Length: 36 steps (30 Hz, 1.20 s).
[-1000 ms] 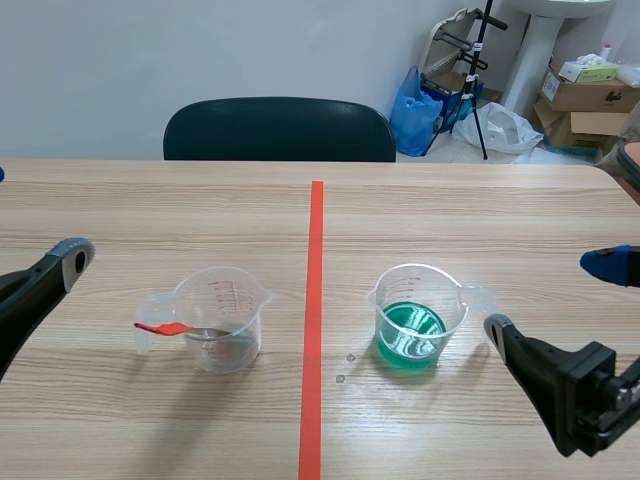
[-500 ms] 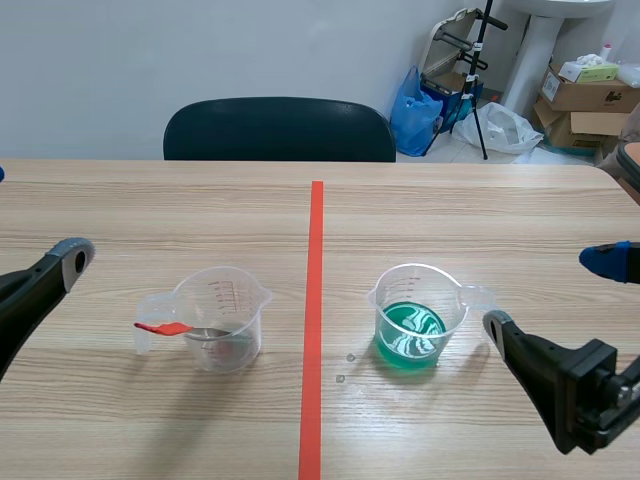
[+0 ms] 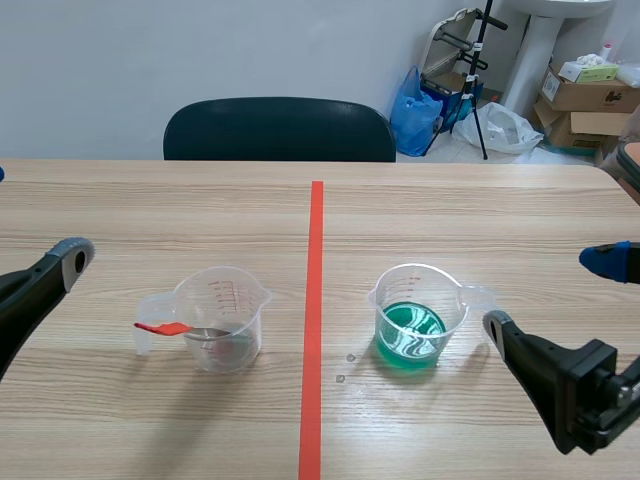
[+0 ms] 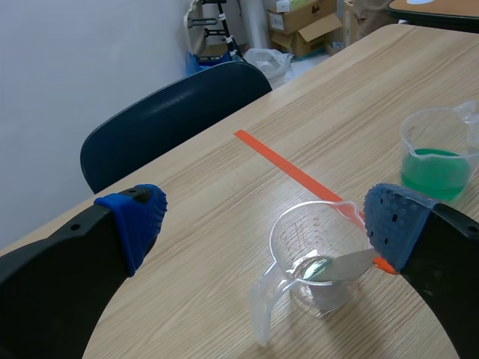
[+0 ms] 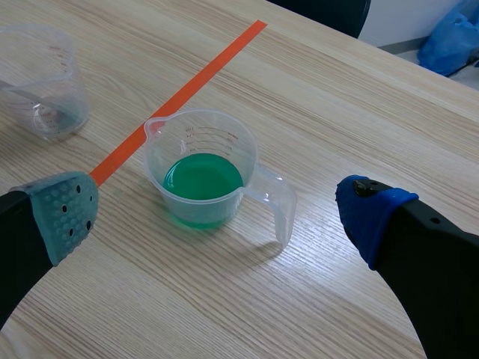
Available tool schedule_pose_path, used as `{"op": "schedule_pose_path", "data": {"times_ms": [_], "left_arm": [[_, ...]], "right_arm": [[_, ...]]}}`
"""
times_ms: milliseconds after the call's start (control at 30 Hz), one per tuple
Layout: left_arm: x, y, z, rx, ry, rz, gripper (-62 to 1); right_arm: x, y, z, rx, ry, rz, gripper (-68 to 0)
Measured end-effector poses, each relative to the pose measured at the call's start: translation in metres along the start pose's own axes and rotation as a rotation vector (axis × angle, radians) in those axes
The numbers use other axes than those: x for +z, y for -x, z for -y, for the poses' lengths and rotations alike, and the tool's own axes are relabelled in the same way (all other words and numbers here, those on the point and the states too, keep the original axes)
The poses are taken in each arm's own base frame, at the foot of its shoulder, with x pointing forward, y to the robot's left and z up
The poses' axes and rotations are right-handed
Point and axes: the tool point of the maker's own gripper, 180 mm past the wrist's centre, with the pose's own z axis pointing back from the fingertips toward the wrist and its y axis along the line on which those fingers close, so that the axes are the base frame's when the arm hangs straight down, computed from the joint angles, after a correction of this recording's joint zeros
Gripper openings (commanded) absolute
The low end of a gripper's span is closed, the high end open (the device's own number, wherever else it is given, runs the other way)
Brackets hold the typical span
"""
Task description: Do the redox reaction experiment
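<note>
Wood-grain tabletop [image 3: 150, 420]; left gripper [image 4: 266, 218] gapes wide, spoon cup [image 4: 296, 239] standing ahead of it; right gripper [image 5: 217, 212] gapes wide, green-liquid cup [image 5: 202, 149] standing ahead of it.

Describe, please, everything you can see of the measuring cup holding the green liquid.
The measuring cup is clear plastic, with faint graduation marks, a pouring spout facing the orange-red tape line and a handle on the opposite side. It stands upright on the wooden table, its lower part filled with green liquid. Nothing touches it but the table; the open right hand sits near its handle.
</note>
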Motion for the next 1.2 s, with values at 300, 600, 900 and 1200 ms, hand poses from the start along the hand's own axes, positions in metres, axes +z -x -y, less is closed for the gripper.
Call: {"op": "schedule_pose_path", "data": {"times_ms": [300,600,900,1200], "left_arm": [[0.000,0.000,0.000,0.000,0.000,0.000,-4.6],[0.000,0.000,0.000,0.000,0.000,0.000,-4.6],[0.003,0.004,0.002,0.009,-0.001,-0.014,-4.6],[0.043,0.021,0.007,0.047,-0.073,-0.081,-4.6]], "right_arm": [[0.000,-0.012,-0.001,-0.001,-0.008,0.069,0.4],[-0.007,-0.028,-0.006,0.021,-0.068,0.120,0.4],[-0.023,-0.057,-0.017,0.050,-0.147,0.216,0.4],[-0.050,-0.063,-0.057,0.098,-0.303,0.246,0.4]]}}
